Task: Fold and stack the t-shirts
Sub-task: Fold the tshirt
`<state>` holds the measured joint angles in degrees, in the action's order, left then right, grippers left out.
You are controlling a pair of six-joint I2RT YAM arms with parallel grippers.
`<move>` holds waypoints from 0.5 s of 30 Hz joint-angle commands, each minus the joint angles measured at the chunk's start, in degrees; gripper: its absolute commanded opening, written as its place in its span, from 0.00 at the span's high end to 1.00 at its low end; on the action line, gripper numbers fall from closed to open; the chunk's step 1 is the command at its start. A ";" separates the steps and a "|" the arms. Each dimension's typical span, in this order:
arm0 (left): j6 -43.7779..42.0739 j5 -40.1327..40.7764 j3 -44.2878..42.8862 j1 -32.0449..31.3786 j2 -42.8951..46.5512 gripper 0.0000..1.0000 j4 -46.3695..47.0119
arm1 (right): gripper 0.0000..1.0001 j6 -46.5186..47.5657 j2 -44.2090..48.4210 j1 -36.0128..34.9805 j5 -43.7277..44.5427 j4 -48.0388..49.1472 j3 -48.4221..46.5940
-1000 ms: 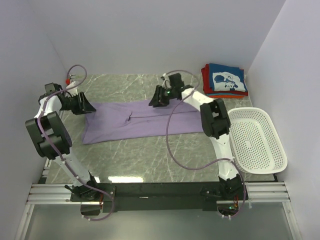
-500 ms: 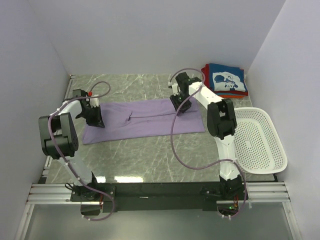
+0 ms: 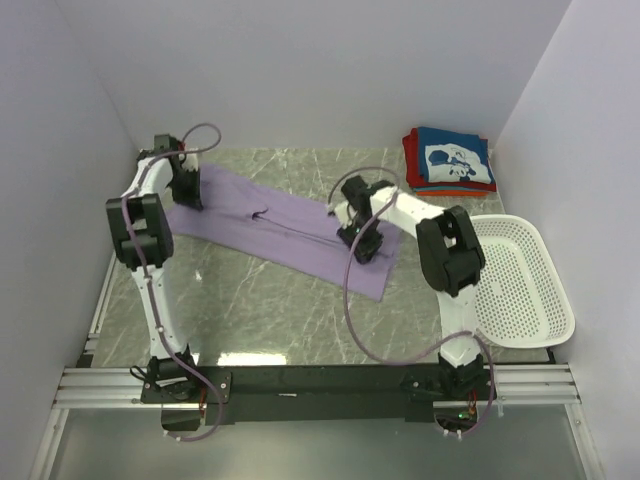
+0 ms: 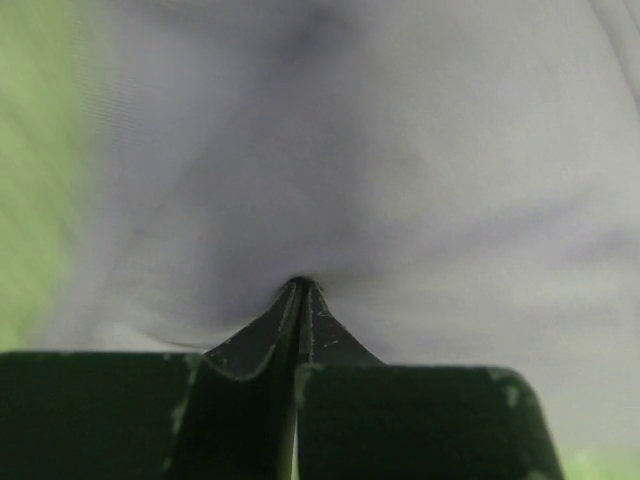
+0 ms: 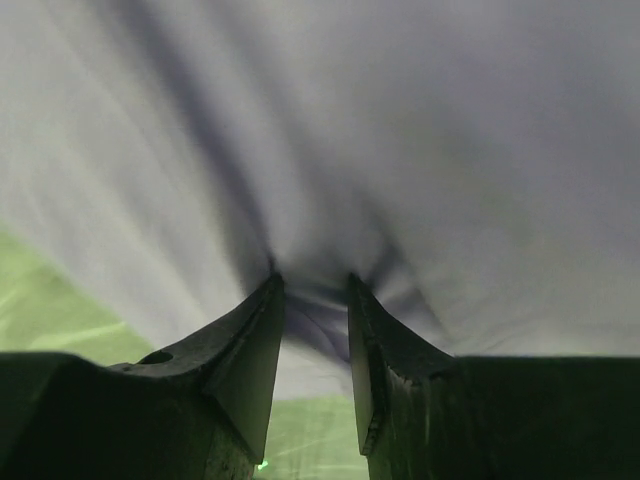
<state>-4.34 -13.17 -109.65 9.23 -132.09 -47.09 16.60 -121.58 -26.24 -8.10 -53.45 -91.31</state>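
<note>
The lavender t-shirt (image 3: 290,225) lies stretched in a diagonal band across the marble table, from the far left to the near right of centre. My left gripper (image 3: 189,199) is shut on its far-left end; in the left wrist view the closed tips (image 4: 300,287) pinch the purple cloth (image 4: 400,150). My right gripper (image 3: 364,248) is part open, pressed on the shirt's right part without gripping it; in the right wrist view a fold of cloth (image 5: 400,120) is bunched between the narrowly spaced fingers (image 5: 255,330). A folded stack with the navy printed t-shirt (image 3: 455,158) on top of red and orange ones sits at the back right.
A white perforated basket (image 3: 515,280) stands at the right edge, just right of the right arm. Walls close in on the left, back and right. The arm bases and a black rail (image 3: 320,385) run along the near edge.
The left gripper has moved back into the far-left corner and the right gripper has come nearer. The shirt went with them, from a level band to a diagonal one.
</note>
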 commanded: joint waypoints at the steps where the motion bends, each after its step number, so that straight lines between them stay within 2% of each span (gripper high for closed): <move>1: -4.01 4.65 -16.71 -2.80 -8.17 0.94 -0.54 | 0.61 0.36 5.62 -10.46 -12.35 -3.59 13.24; 3: -3.92 4.47 -20.68 -4.39 -7.66 0.90 1.46 | 0.61 0.01 8.89 -13.82 -19.81 -2.81 15.97; 5: -3.66 4.91 -19.21 -5.98 -2.67 0.81 6.45 | 0.61 -0.78 12.41 -14.20 -21.60 -2.54 15.46; 9: -0.24 1.40 -6.59 -5.98 8.85 0.64 13.07 | 0.60 -1.13 14.79 -7.96 -20.56 -3.41 8.79; 11: 1.34 -0.36 -2.35 -5.98 14.39 0.63 14.74 | 0.60 -0.43 13.13 -4.02 -18.98 -4.55 4.59; 15: 3.54 -2.91 6.00 -5.90 20.46 0.62 15.80 | 0.60 0.89 7.68 -1.27 -13.18 -5.96 -1.41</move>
<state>-3.68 -12.99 -107.68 2.50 -117.34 -35.73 16.29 -112.64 -28.34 -24.71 -57.74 -88.75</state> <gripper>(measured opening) 0.376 0.398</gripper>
